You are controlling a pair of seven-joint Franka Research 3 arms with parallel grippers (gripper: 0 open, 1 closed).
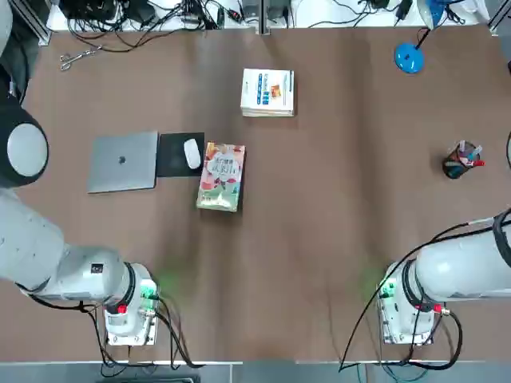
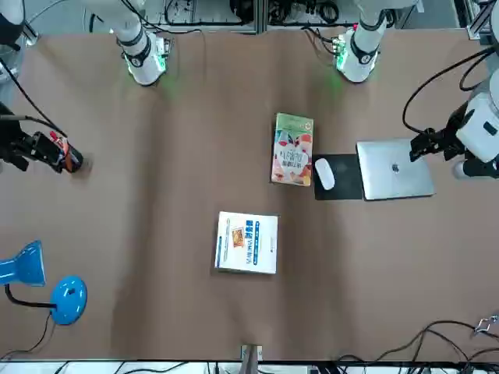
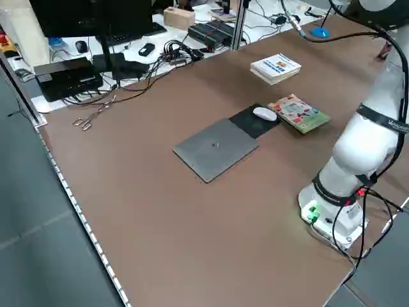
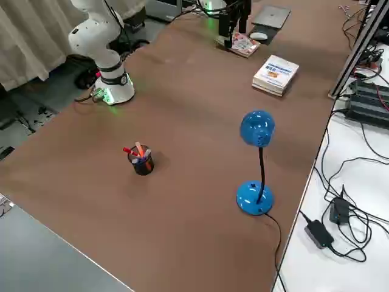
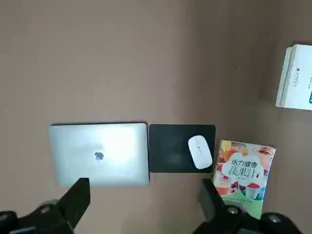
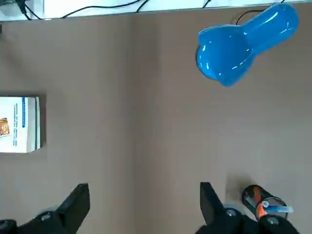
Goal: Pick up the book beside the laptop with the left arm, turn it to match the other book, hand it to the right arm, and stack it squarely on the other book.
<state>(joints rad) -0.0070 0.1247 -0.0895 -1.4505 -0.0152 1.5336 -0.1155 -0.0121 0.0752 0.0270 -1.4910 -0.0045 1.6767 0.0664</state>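
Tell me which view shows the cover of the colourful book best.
The left wrist view: the cover of the colourful book faces the camera there, its lettering large, though its lower part is hidden. The top view has it whole but smaller, the front view upside down, the left side view slanted; the right side view has it partly blocked. The right wrist view lacks it.

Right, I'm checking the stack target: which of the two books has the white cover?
The one with blue text and a small orange picture; the other book is pink, green and yellow.
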